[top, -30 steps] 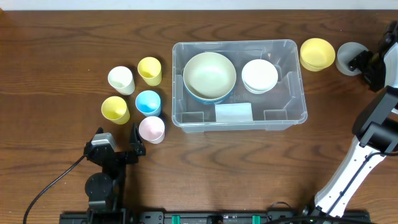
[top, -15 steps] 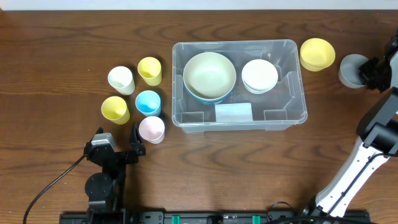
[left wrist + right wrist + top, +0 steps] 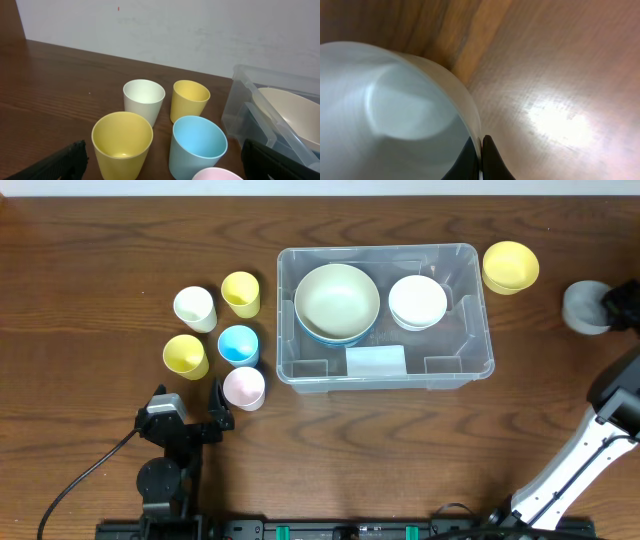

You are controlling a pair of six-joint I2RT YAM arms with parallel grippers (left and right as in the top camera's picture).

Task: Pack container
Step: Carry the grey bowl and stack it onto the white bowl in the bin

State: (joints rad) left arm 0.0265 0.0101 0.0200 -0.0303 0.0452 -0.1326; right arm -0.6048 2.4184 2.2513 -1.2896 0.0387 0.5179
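Two tools in play, one at each side of the tabletop [image 3: 90, 240]. Left tool [image 3: 188, 404] low at the near left, spread wide with nothing between its fingers [image 3: 60, 161], facing a cluster of five cups. At the back of that cluster, white cup [image 3: 194, 308] and far yellow cup [image 3: 241, 293] side by side. In front of them, near yellow cup [image 3: 186, 355] and blue cup [image 3: 239, 344]. Closest to the tool, pink cup [image 3: 244, 387], just beside the blue one.

Right tool [image 3: 481, 156] out at the far right edge, pinched tight on the wall of a grey cup [image 3: 585, 307], one finger inside the rim and one outside. Impossible to tell whether lifted clear of the wood.

Container [image 3: 472, 340] near the middle of the tabletop, a little right of centre, upright and open at the top, well apart from the grey cup. Inside, on the left, large cream bowl [image 3: 337, 298] nested in a blue bowl [image 3: 312, 335]. On the right, stack of small white bowls [image 3: 417, 302]. On the base at the near side, white label [image 3: 376, 361] between two moulded corner blocks. Outside, just beside the far right corner, yellow bowl [image 3: 510, 266], lying between container and grey cup.
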